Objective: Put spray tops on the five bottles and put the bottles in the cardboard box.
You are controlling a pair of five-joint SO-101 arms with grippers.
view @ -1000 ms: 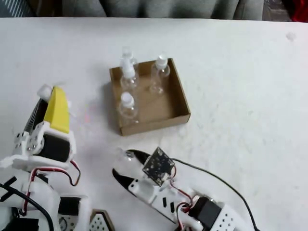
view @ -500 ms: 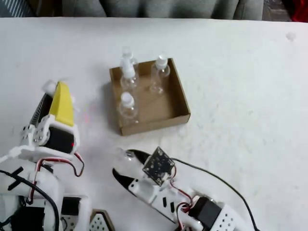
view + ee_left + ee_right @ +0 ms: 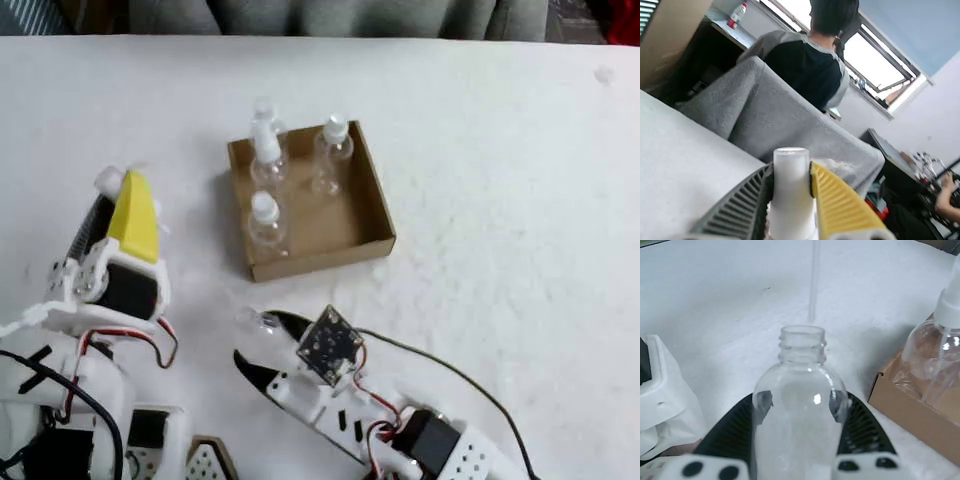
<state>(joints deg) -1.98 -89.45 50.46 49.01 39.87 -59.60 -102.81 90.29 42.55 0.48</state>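
My left gripper [image 3: 112, 186] is shut on a white spray top [image 3: 106, 182], held between a yellow finger and a grey ribbed finger [image 3: 742, 205]; the spray top [image 3: 790, 185] stands upright there. My right gripper [image 3: 250, 338] is shut on a clear bottle [image 3: 256, 330] with an open neck, in front of the cardboard box [image 3: 340, 225]. In the right wrist view the bottle [image 3: 800, 405] sits between black fingers [image 3: 860, 427], and the spray top's thin tube [image 3: 814, 280] hangs just beyond its neck. Several capped bottles [image 3: 266, 218] stand in the box.
The box's corner [image 3: 905, 405] with a capped bottle [image 3: 935, 347] lies close beside the held bottle. A white arm base [image 3: 660, 390] stands on its other side. White tabletop [image 3: 500, 180] stretches open to the right of the box.
My left gripper has carried the spray top a little to the right, towards the box and the held bottle. The right arm and its bottle have barely moved.
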